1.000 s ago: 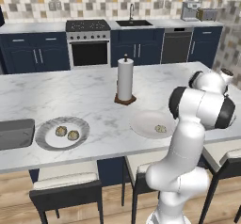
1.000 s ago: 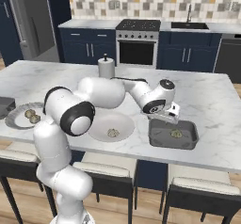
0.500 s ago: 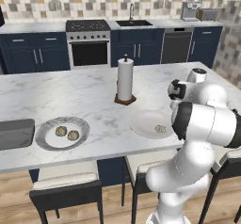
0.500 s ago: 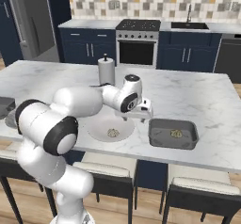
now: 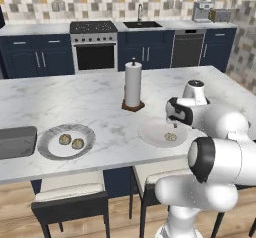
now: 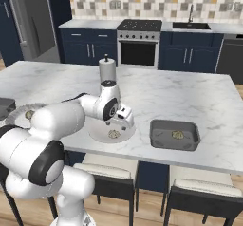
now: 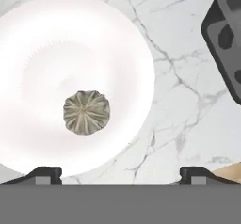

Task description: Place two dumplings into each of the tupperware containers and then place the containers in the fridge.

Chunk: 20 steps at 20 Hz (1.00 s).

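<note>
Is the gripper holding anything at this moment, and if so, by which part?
Nothing is held. The gripper is open and hangs above the pale plate; the one dumpling there lies free on the plate, untouched by the fingertips.

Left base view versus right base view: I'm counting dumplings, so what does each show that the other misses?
Left base view alone: two dumplings side by side on the far plate. Right base view alone: one dumpling inside a dark tupperware container. Both: the open gripper above the near plate, which holds one dumpling.
</note>
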### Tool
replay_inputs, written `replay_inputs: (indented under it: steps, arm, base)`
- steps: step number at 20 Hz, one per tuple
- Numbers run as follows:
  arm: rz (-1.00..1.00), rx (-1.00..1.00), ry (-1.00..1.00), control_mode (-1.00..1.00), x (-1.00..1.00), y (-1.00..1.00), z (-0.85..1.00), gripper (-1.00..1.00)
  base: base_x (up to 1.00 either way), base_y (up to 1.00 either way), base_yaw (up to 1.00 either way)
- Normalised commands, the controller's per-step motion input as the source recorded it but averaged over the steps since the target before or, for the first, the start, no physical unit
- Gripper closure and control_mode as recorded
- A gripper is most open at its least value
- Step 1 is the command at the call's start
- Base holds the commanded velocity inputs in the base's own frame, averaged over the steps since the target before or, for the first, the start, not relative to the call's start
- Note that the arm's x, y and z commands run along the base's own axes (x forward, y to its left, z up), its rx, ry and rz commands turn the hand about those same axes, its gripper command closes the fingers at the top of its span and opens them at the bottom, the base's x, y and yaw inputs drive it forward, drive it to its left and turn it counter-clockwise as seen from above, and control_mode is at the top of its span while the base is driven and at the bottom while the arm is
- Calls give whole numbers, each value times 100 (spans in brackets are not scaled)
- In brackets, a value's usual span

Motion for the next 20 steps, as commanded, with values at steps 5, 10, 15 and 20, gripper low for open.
replay_inputs:
  steps: [5, 10, 15, 20]
  arm:
    - [-25, 0, 2, -100, -1, 33, 0, -100]
    - [-10, 0, 6, -100, 25, 26, -11, -100]
    - [-2, 0, 10, -100, 54, 10, -26, -100]
    - [0, 0, 9, -100, 43, -4, -43, -100]
  base:
    - [0, 0, 0]
    - [0, 0, 0]
    - [0, 0, 0]
    - [0, 0, 0]
